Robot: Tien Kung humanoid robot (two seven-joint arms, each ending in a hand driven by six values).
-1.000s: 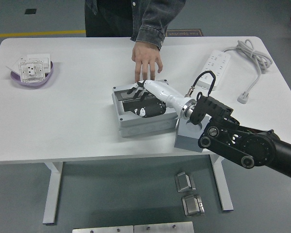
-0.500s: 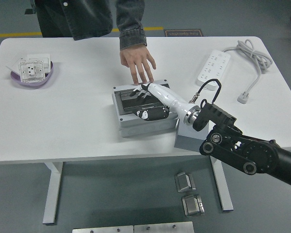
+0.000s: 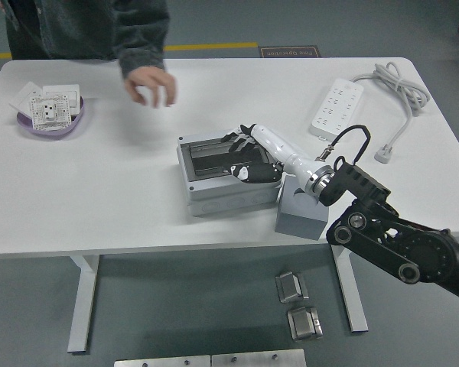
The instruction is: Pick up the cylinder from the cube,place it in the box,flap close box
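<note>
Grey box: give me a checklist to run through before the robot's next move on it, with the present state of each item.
1. Right hand over the grey box: ok, it reaches over the closed top.
2. Cylinder gone from the grey cube: ok, none shows on the cube's top.
3. Cylinder lying in the box: cannot tell, the hand covers the inside.
4. Hand free of the cylinder: cannot tell, the fingers are hard to read against the dark interior.
5. Person's hand clear of the box: ok, it is raised above the table's far left part.
6. Box flap shut: ok, it lies down over the opening.
</note>
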